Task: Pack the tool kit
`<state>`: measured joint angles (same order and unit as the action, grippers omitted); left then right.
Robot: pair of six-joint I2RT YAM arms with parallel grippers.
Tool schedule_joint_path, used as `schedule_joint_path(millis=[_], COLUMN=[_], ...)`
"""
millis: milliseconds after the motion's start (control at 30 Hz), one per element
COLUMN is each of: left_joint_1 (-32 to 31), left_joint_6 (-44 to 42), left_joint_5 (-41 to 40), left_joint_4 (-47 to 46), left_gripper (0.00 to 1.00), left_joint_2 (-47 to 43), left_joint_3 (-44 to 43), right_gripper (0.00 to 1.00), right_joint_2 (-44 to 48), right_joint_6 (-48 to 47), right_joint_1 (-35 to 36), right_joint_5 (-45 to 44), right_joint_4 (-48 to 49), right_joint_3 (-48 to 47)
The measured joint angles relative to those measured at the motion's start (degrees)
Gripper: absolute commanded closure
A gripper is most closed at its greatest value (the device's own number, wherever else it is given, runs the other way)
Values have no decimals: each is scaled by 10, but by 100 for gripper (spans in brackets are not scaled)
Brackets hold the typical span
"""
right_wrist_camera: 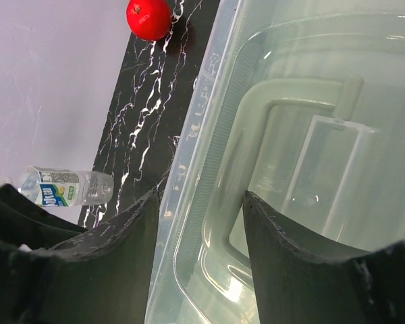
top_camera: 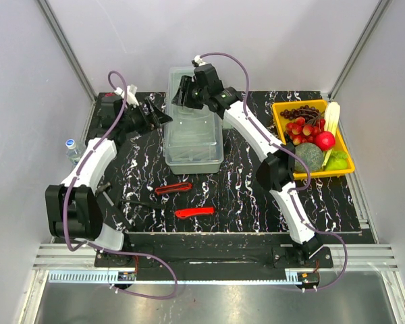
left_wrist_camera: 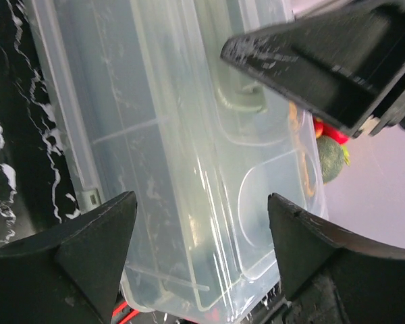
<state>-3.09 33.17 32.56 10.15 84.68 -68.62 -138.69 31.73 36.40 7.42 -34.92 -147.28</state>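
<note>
Partly hidden toolbox (top_camera: 193, 145) behind right pincer (top_camera: 179, 96)

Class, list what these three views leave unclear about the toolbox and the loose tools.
Toolbox contents: every view, blurred by its translucent plastic.
Toolbox far end: top view, partly covered by the right gripper.
Far red tool and near red tool: top view, too small to identify.

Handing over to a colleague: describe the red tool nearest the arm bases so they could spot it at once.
On the black marbled table, look between the clear plastic box and the arms. Two red tools lie there; the nearer red tool lies farther from the box and slightly right of the other red tool.
</note>
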Motion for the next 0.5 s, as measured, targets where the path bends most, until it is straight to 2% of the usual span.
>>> schedule_joint_path(millis=[233, 433, 500], left_joint_1=[-14, -17, -17], left_joint_6=[12, 9, 9], left_joint_5=[53, 55, 55], left_joint_4=[-27, -45, -47], left_gripper=[24, 24, 24], left_joint_2=[8, 8, 8], left_joint_3=[41, 53, 54], right_gripper=[38, 37, 31], right_joint_2=[-12, -19, -19], right_joint_6=[10, 42, 60], right_joint_1=[4, -1, -7], right_joint_5=[-9, 19, 39], right_joint_4=[-10, -12, -8], right_joint_3=[-22, -34, -33])
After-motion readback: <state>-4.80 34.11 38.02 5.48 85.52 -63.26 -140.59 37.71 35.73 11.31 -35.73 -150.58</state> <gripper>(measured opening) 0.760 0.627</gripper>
